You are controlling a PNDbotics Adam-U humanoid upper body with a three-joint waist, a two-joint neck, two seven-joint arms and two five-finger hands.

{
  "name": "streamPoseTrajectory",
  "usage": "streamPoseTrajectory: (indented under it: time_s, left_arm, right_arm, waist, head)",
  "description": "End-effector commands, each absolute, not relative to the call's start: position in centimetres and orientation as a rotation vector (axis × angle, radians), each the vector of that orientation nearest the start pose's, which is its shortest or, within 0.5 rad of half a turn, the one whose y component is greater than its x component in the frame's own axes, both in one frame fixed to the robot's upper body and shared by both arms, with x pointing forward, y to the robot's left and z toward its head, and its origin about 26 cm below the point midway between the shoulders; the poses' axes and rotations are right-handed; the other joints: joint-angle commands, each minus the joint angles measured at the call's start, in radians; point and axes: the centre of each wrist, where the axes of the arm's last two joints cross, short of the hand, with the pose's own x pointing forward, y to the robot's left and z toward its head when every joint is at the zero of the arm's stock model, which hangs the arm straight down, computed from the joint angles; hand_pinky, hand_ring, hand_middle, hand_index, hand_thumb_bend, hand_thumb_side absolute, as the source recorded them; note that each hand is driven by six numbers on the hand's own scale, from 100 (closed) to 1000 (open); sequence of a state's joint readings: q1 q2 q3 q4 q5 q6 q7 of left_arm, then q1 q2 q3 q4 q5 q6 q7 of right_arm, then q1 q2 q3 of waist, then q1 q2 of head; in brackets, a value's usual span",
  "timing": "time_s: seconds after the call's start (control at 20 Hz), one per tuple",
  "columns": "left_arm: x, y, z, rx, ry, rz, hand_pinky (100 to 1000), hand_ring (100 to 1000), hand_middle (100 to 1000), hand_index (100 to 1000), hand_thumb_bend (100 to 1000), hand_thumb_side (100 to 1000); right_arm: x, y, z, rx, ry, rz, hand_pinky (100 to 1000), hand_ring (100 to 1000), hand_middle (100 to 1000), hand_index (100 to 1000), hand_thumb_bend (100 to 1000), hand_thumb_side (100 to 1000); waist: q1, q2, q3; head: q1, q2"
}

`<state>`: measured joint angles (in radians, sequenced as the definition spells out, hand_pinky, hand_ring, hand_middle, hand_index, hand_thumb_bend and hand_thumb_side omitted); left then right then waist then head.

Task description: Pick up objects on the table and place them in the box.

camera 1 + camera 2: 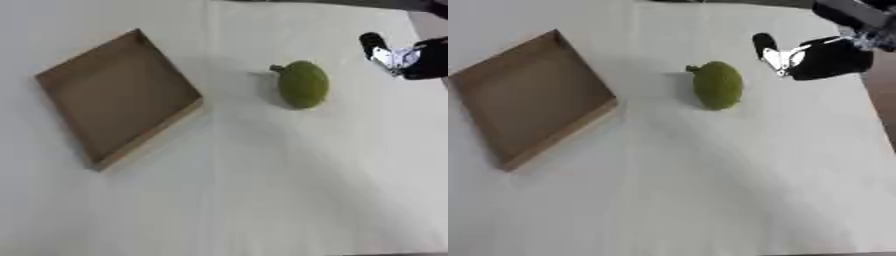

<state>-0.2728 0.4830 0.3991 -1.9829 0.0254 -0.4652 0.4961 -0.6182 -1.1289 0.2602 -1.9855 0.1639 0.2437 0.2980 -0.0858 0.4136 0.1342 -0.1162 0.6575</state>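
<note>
White table (262, 200), unmarked box (118, 95), fruit (303, 84)

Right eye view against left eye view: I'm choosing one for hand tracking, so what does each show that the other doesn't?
The right eye view shows more of the right hand with the arm behind it; its fingers are open. Both views show the whole box, which in the right eye view sits close to the left edge. Both show the green fruit lying apart from box and hand on the white table.
</note>
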Motion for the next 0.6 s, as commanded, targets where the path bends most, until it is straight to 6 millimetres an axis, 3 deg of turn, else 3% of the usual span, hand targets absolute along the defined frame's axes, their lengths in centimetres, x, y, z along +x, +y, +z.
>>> streamPoseTrajectory:
  time_s: [0.05, 0.3, 0.6]
  left_arm:
    - [27.0, 37.9, 25.6, -0.849, 3.17, -0.321, 762, 765, 688, 841, 100, 650]
    - [27.0, 37.9, 25.6, -0.848, 3.174, -0.317, 762, 765, 688, 840, 100, 650]
    - [27.1, 37.9, 25.5, -0.843, 3.179, -0.315, 762, 765, 687, 840, 100, 650]
  right_arm:
    - [28.8, -27.9, 33.7, -0.84, -1.709, 1.403, 916, 921, 882, 956, 100, 324]
    - [29.0, -26.7, 33.4, -0.819, -1.633, 1.349, 926, 921, 876, 955, 100, 201]
    - [29.3, -25.2, 32.6, -0.809, -1.557, 1.308, 936, 927, 883, 962, 100, 207]
  waist:
    - [0.006, -0.02, 0.003]
    - [0.005, -0.022, 0.007]
    - [0.004, -0.024, 0.011]
  head:
    - [-0.005, -0.012]
    - [-0.007, -0.013]
    - [-0.008, -0.015]
